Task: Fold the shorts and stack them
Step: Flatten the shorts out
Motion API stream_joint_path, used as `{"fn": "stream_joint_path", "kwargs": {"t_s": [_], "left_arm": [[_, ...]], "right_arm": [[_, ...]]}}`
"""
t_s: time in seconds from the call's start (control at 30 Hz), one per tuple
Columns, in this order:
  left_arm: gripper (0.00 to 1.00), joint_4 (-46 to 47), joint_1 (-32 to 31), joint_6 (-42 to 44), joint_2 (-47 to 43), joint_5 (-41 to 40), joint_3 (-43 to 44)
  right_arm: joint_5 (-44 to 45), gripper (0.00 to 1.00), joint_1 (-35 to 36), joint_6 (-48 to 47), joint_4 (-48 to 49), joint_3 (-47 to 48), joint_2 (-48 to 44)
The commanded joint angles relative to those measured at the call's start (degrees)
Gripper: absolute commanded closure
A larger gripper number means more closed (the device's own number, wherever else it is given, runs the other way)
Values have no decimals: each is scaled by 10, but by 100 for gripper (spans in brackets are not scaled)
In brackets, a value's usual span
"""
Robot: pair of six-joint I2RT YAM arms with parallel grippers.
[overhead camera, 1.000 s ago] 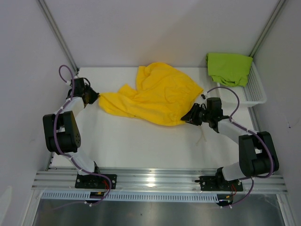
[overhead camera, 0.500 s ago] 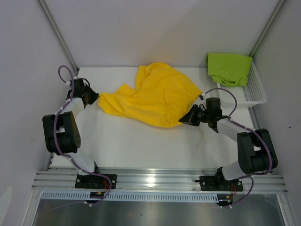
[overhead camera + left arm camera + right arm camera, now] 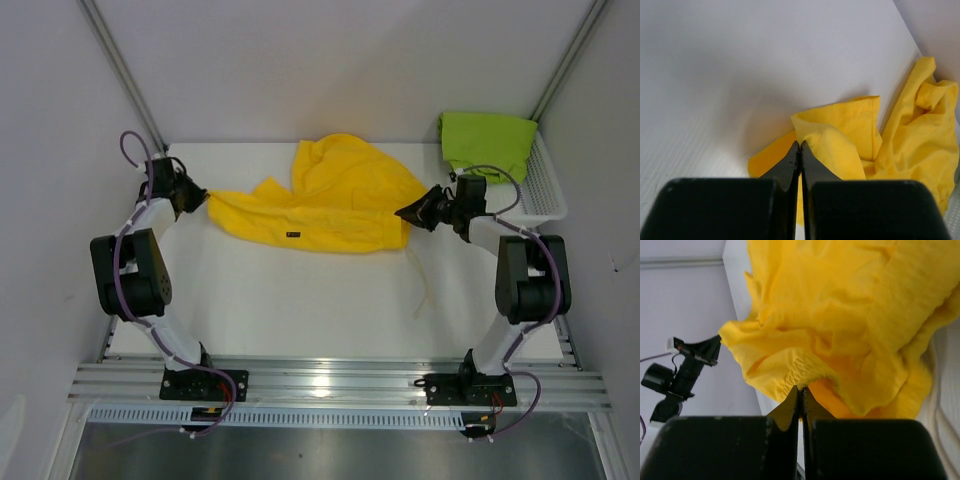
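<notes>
White table [image 3: 300,310]. Yellow shorts [image 3: 330,205] at centre-far, pulled taut left to right, wrinkled, far part bunched. Mesh basket [image 3: 548,200] far right, lime green shorts [image 3: 487,145] draped over it. Left gripper [image 3: 203,197] clamped on yellow left end. Right gripper [image 3: 402,213] clamped on gathered right end. White drawstring [image 3: 425,285] trails nearward. Small dark logo [image 3: 291,234].
</notes>
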Motion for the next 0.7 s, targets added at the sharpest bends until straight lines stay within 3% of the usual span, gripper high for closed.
{"fn": "stream_joint_path", "kwargs": {"t_s": [0.0, 0.33, 0.37, 0.4, 0.43, 0.5, 0.6, 0.67], "left_arm": [[100, 0, 5, 12, 33, 4, 34], [100, 22, 4, 15, 79, 24, 50], [100, 21, 4, 18, 79, 25, 48], [96, 20, 7, 24, 79, 24, 51], [92, 11, 8, 25, 79, 25, 56], [73, 8, 17, 25, 77, 29, 57], [41, 12, 31, 22, 72, 45, 46], [31, 19, 36, 21, 66, 58, 32]], "right_arm": [[33, 100, -5, 70, 83, 47, 79], [85, 100, 12, 86, 135, 131, 197], [80, 95, 10, 86, 140, 133, 201], [76, 91, 9, 86, 146, 132, 203], [71, 79, 8, 86, 157, 132, 205], [58, 70, 9, 82, 168, 128, 201], [44, 64, 8, 62, 178, 116, 187], [24, 62, 6, 43, 194, 111, 182]]}}
